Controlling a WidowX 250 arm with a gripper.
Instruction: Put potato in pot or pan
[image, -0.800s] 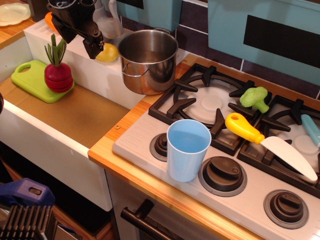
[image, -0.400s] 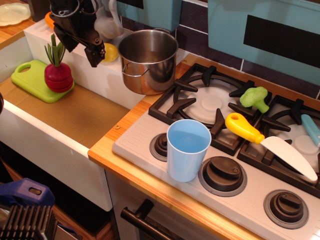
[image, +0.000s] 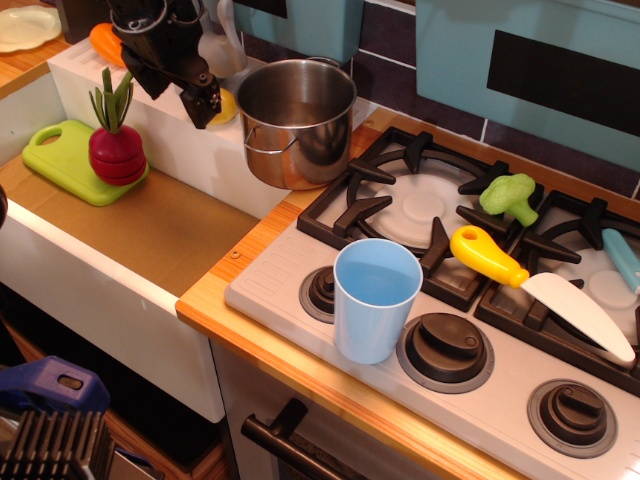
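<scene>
The potato (image: 229, 104) is a small pale-yellow oval on the white ledge behind the sink, just left of the pot. The pot (image: 297, 120) is a shiny steel cylinder standing at the counter corner next to the stove, and its inside looks empty. My black gripper (image: 180, 92) hangs over the ledge to the left of the potato. Its jaws look open and empty. Its right finger (image: 204, 102) covers the potato's left side; I cannot tell whether it touches it.
A red radish toy (image: 116, 150) stands on a green cutting board (image: 60, 155) in the sink. An orange toy (image: 104, 40) lies on the ledge's far left. A light-blue cup (image: 375, 300), a yellow-handled knife (image: 490, 257) and a green broccoli (image: 508, 195) are on the stove.
My gripper has moved right along the ledge toward the potato, and its right finger now overlaps the potato's left side. The potato and the pot have not moved.
</scene>
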